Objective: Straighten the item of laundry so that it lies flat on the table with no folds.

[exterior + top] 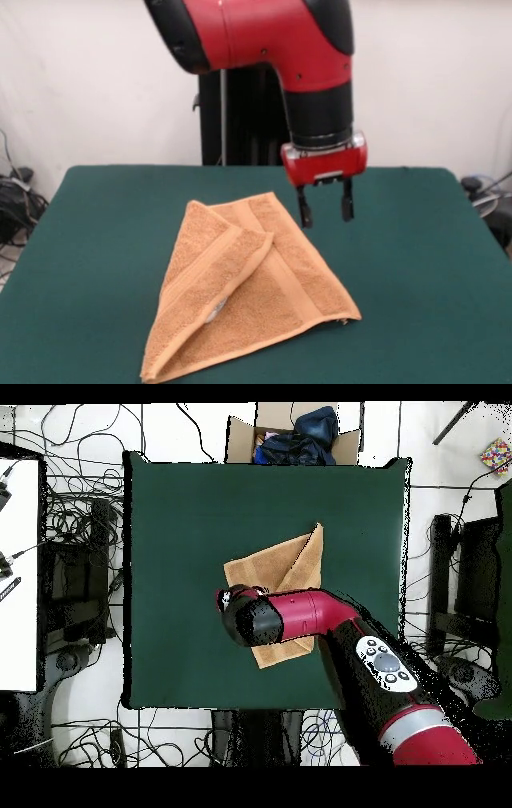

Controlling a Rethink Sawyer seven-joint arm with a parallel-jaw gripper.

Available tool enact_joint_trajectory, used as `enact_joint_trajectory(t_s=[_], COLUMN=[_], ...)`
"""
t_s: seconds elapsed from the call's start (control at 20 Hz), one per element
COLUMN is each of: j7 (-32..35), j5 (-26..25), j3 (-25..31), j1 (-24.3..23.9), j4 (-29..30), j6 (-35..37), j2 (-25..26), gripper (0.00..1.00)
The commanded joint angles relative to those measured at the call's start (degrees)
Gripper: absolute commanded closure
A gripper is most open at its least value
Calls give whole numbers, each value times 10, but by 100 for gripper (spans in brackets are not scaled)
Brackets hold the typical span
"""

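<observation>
The orange-tan towel [248,296] lies on the dark green table [416,264], folded over itself into a rough triangle, with a flap doubled across its left half. A bit of white tag [214,310] peeks from under the flap. My gripper [326,212] is open and empty. It hangs a little above the table, just right of the towel's far corner, not touching it. In the overhead view the red arm [300,616] covers the gripper and a band across the towel's middle.
The black pedestal [240,120] stands behind the table's far edge. In the overhead view a cardboard box [295,434] with dark clothes sits beyond the table's top edge, and cables [80,534] lie on the floor around the table [180,534].
</observation>
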Motion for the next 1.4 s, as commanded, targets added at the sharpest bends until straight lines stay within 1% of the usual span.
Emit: enact_joint_trajectory(t_s=[0.05,0.6,0.75,0.95,1.4], j7=[31,23,41,54,24], j5=[-29,-36,-47,-59,-50], j3=[-35,-42,-59,-92,-86], j1=[10,15,28,52,37], j4=[-58,-92,-88,-101,-107], j6=[-16,-20,-49,-76,-57], j2=[34,69,85,109,104], gripper=[0,0,0,0,0])
